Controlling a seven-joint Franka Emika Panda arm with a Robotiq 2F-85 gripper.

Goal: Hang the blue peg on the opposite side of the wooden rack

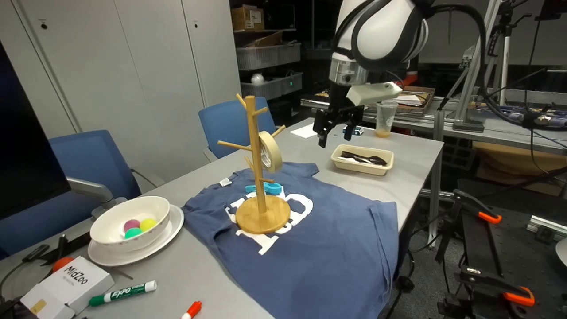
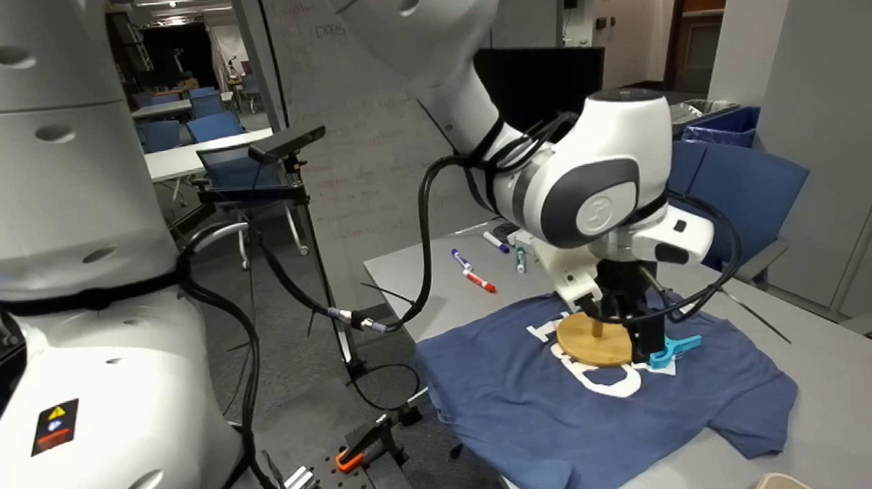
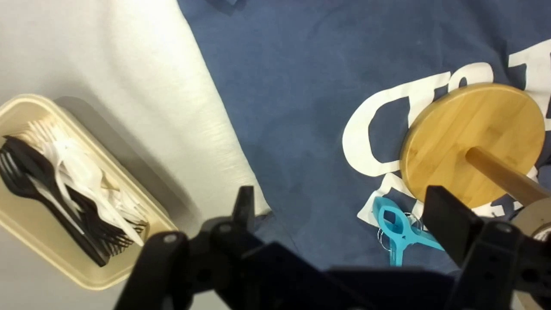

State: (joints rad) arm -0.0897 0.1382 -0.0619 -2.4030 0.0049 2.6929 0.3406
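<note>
In an exterior view, the rack (image 1: pixel 255 155) hid the middle of the peg (image 1: pixel 273 189). In an exterior view, the arm (image 2: pixel 442 60) hid most of the rack's post. Wrist view: the gripper (image 3: pixel 342 200) obscured part of the rack's base; the tray (image 3: pixel 38 228) was cut off at left, the tape (image 3: pixel 531 215) at right.

The wrist view looks down; all views share the rack (image 3: pixel 472 141).
</note>
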